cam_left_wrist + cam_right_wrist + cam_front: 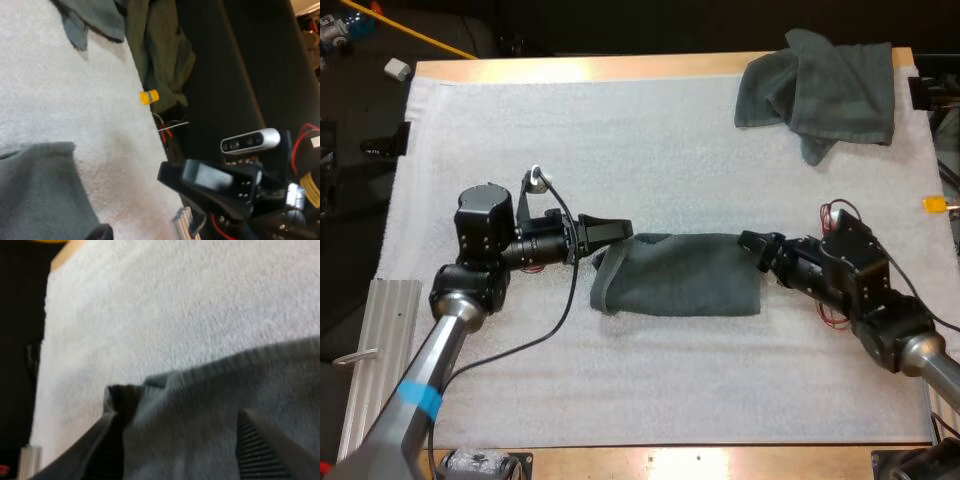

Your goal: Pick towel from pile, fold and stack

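Towels, count: two, both dark grey-green.
Folded towel [685, 275]: one, lying flat at the middle of the white mat [620, 130], between the two grippers. Its long sides run left to right.
Folded towel, hard to make out: the number of layers cannot be told. The left end is bunched and curls over itself, hiding that edge.
Crumpled towel [820, 85]: one, heaped at the mat's far right corner, well apart from the folded one. Its folds hide its own underside, and in the left wrist view it is cut off at the picture's edge.
Grippers, count: two.
Right gripper [755, 245]: at the folded towel's right end, near its far corner. In the right wrist view its fingers [260, 450] stand wide apart, with the towel's edge spanning the gap between them, so nothing is clamped.
Left gripper [615, 230]: at the far left corner of the folded towel, touching or above the cloth; which of the two cannot be told. Whether it grips the towel also cannot be told.
Mat: one, covering most of the wooden table [570, 68].
Ribbed metal plate [390, 340]: one, beside the mat's left edge, partly hidden by the left arm.
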{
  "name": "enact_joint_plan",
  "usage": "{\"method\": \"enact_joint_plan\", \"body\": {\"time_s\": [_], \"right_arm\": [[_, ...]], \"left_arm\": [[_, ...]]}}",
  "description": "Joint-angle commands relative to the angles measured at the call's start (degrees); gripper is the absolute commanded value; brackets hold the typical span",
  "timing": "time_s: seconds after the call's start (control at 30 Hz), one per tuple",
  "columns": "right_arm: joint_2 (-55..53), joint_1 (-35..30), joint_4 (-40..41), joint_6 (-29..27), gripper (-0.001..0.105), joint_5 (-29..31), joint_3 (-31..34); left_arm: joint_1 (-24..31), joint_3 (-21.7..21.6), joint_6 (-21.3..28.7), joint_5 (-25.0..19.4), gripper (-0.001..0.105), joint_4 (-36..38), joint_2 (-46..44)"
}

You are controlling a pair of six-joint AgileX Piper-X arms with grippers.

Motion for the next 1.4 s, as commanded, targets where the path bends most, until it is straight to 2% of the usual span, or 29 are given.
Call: {"method": "enact_joint_plan", "body": {"time_s": [0.0, 0.17, 0.23, 0.47, 0.57, 0.7, 0.87, 1.0, 1.03, 1.07, 1.17, 1.37], "right_arm": [[-4.15, -0.18, 8.56, -4.15, 0.049, -0.33, -1.47], [-8.21, -0.04, 20.42, -9.33, 0.049, 1.32, -4.29], [-8.29, -0.18, 18.51, -9.07, 0.050, 1.34, -4.38], [-11.27, -0.30, 33.83, -16.39, 0.050, 3.47, -10.48], [-12.12, -0.40, 39.09, -18.57, 0.050, 4.02, -12.61], [-13.24, -0.54, 45.06, -20.82, 0.050, 5.45, -15.21], [-14.38, -0.58, 49.64, -22.55, 0.050, 8.81, -17.01], [-14.93, -0.56, 50.59, -23.22, 0.050, 11.34, -17.11], [-15.17, -0.34, 50.38, -23.05, 0.053, 9.79, -16.80], [-16.08, -0.24, 51.56, -23.37, 0.058, 9.28, -16.80], [-16.22, -0.27, 52.90, -24.42, 0.061, 9.93, -16.83], [-9.38, -0.46, 49.06, -25.53, 0.061, 10.28, -16.50]], "left_arm": [[0.11, -0.26, 0.88, -1.69, 0.051, 3.31, -5.38], [0.24, -0.58, 4.85, -6.64, 0.051, 12.55, -11.68], [-0.14, -0.55, 5.07, -6.44, 0.050, 12.78, -11.26], [-0.33, -0.64, 14.01, -13.71, 0.051, 28.62, -18.02], [-0.29, -0.70, 18.31, -17.87, 0.051, 35.94, -21.25], [-0.57, -0.83, 24.27, -25.72, 0.051, 46.69, -26.14], [-1.39, -0.89, 28.08, -32.02, 0.051, 55.77, -31.38], [-1.44, -0.81, 28.71, -32.56, 0.051, 59.14, -34.01], [-1.49, -0.82, 28.38, -32.05, 0.051, 56.96, -34.09], [-1.58, -0.79, 28.48, -32.11, 0.051, 58.37, -35.71], [-1.62, -0.84, 28.51, -32.28, 0.052, 60.67, -37.69], [-1.99, -0.79, 28.65, -31.77, 0.052, 60.37, -37.55]]}}
